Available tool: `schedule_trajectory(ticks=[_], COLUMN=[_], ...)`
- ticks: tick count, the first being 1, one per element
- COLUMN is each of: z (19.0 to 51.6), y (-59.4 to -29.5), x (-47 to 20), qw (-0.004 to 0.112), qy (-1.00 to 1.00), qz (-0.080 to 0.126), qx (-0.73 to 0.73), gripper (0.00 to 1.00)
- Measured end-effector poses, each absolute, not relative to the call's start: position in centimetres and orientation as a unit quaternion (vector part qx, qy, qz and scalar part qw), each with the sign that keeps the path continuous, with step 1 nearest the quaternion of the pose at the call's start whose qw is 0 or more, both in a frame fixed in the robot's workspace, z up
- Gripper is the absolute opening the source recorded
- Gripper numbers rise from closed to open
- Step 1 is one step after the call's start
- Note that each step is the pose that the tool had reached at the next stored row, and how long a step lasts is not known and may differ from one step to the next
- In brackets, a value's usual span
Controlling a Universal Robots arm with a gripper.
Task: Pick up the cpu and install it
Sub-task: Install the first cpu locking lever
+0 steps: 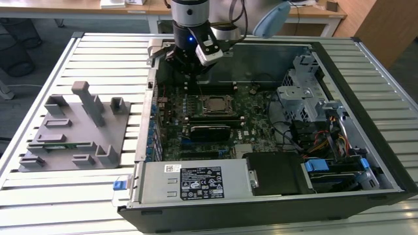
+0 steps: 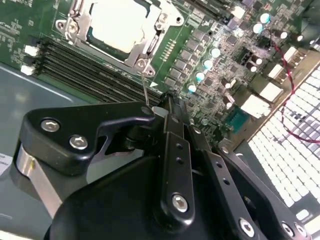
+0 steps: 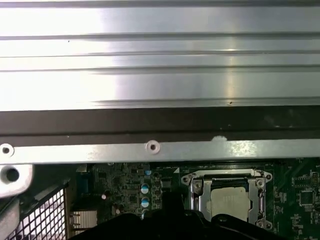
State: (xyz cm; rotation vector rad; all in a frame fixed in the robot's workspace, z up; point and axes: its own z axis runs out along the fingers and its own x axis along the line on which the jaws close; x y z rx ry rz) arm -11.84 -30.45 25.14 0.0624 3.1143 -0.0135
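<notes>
cpu (image 2: 117,22) sitting in the socket frame (image 2: 145,50) on the motherboard (image 1: 216,117) inside the open computer case (image 1: 365,98), pick and seating apparently done; gripper (image 2: 167,107) hovering near it, fingers looking pressed together on nothing; what is remaining is swinging down and latching the socket's raised lever.

The desk (image 1: 98,54) has a top of pale metal slats running side to side, catching bright, even light; the same ribbed metal shows in the first wrist view (image 3: 160,65). Beyond its far edge lies a grey floor (image 1: 46,29). On the exterior view's far left stands a dark wire-mesh bin (image 1: 16,54). Along the far side runs a light wooden table (image 1: 130,7) with white legs and a few small items on top. At the exterior view's far right rises a brown wooden panel (image 1: 382,27), with grey floor below it.
</notes>
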Motion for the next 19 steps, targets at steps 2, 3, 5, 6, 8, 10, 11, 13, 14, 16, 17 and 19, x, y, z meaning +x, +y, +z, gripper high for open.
schedule_trajectory(ticks=[2,3,5,6,8,10,11,13,14,16,17,19], z=[25.1,25.1,25.1,25.1,25.1,25.0,25.0,25.0,24.9,24.9,24.8,24.7], y=[-30.4,-30.4,-30.4,-30.4,-30.4,-30.4,-30.4,-30.4,-30.4,-30.5,-30.6,-30.6], x=[-11.3,-11.0,-10.3,-10.1,-9.8,-9.3,-9.0,-8.4,-8.2,-8.1,-8.1,-8.1], qw=[0.013,0.013,0.013,0.013,0.013,0.012,0.012,0.011,0.011,0.011,0.011,0.011], qy=[1.0,1.0,1.0,1.0,1.0,1.0,1.0,1.0,1.0,1.0,1.0,1.0], qz=[-0.004,-0.004,-0.004,-0.004,-0.004,-0.004,-0.004,-0.004,0.001,0.012,0.013,0.012], qx=[0.02,0.019,0.019,0.019,0.019,0.019,0.019,0.019,0.019,0.019,0.019,0.019], gripper=[0.11,0.11,0.11,0.11,0.11,0.11,0.11,0.11,0.11,0.11,0.11,0.11])
